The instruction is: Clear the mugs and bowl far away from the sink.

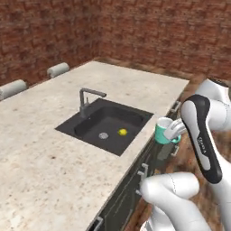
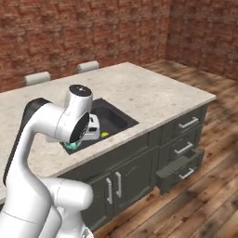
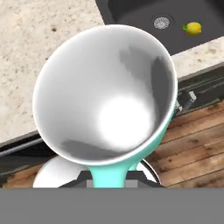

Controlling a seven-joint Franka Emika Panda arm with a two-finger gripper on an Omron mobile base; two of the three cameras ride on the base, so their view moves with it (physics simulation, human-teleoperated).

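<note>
**user1:** Gripper (image 1: pixel 173 133) is clamped nearly all the way shut on the handle of the teal mug (image 1: pixel 165 130), with the cup hanging in the air just off the front edge of the counter (image 1: pixel 67 135). In the hand view the white inside of the mug sits right above the fingers, the handle running down between them

**user2:** yeah, and that's a skinny thing to pinch. My guess is a quick swing lets the mug pivot or slip out, and below it is wood floor (image 3: pixel 197 144), not stone

**user1:** also the sink (image 1: pixel 106 126) is just beyond the mug, with a small yellow lump (image 1: pixel 122 132) beside the drain. Setting it down there would miss the "far away" part

**user2:** agreed, and carry it high, or the base could clip the counter lip on the way over
</note>
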